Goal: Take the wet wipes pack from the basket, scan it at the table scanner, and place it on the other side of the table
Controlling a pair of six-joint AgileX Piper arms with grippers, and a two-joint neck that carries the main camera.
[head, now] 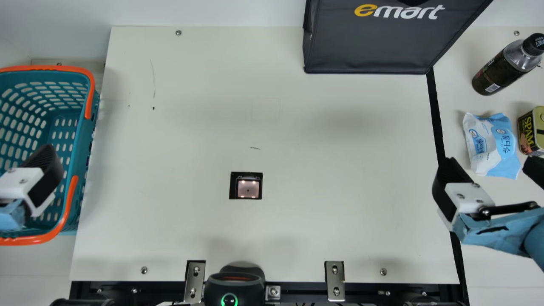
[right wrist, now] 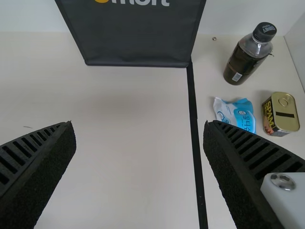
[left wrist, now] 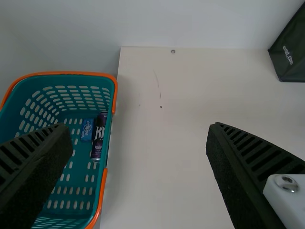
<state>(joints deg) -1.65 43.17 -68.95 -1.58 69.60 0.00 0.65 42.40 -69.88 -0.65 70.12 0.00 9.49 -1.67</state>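
The blue-and-white wet wipes pack [head: 493, 145] lies right of the black strip, and it shows in the right wrist view [right wrist: 236, 114]. My right gripper [head: 489, 166] stands open by the pack's near end in the main view; in its wrist view the gripper [right wrist: 139, 128] has nothing between its fingers. My left gripper [head: 42, 174] is over the teal basket [head: 81, 157] at the far left. Seen from its own wrist, the left gripper [left wrist: 138, 130] is open and empty. The table scanner [head: 248, 189] is set in the middle of the table, its window lit.
A dark bottle [head: 503, 70] and a yellow-and-black can [head: 531, 131] stand near the pack. The black bag [head: 374, 46] is at the back. Inside the basket are a purple can [left wrist: 98, 136] and a small blue packet [left wrist: 87, 130]. A black device [head: 234, 284] sits at the front edge.
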